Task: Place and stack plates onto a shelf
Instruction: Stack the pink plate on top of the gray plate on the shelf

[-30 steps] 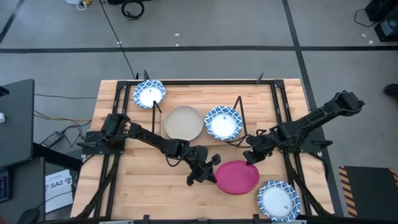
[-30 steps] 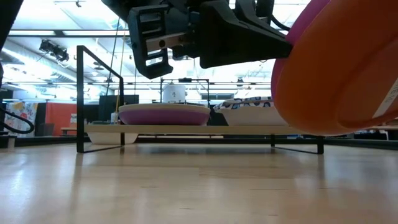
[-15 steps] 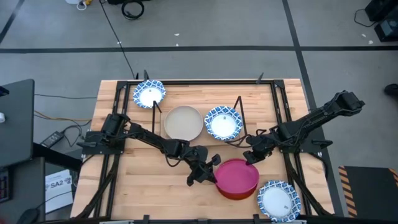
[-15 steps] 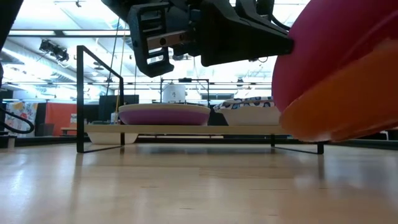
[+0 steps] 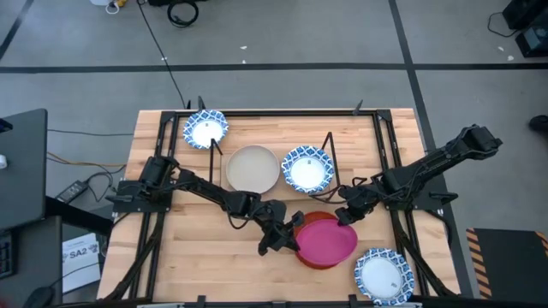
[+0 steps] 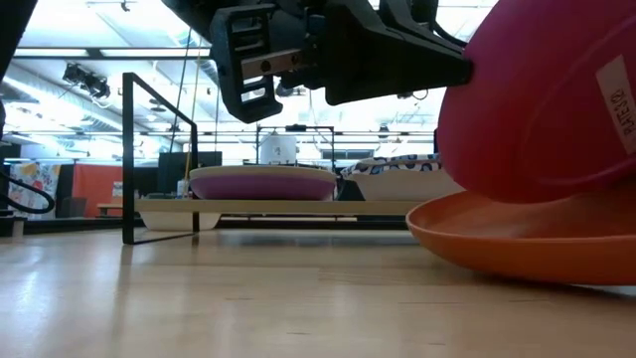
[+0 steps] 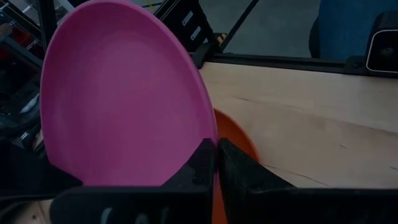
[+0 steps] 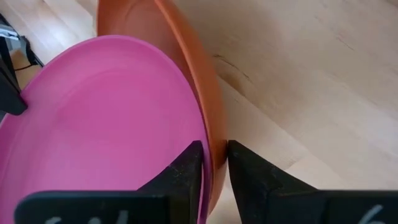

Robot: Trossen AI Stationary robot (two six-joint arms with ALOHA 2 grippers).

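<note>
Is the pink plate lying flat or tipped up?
Tipped up: the pink plate leans on the orange plate, pinched at its rim by the left gripper.

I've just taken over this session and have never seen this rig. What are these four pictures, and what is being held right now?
Two robot arms work at a wooden table. One picture looks straight down from above, one looks level across the tabletop, and the other two come from a camera on each arm's wrist.

The left gripper has its fingers pinched shut on the rim of a magenta plate, which is tilted up off an orange plate lying on the table. The right gripper is at the far rim of the same two plates.

Behind them, the shelf holds a beige plate and a blue-and-white plate. Two more patterned plates sit on the table, one at the back left and one at the front right.
</note>
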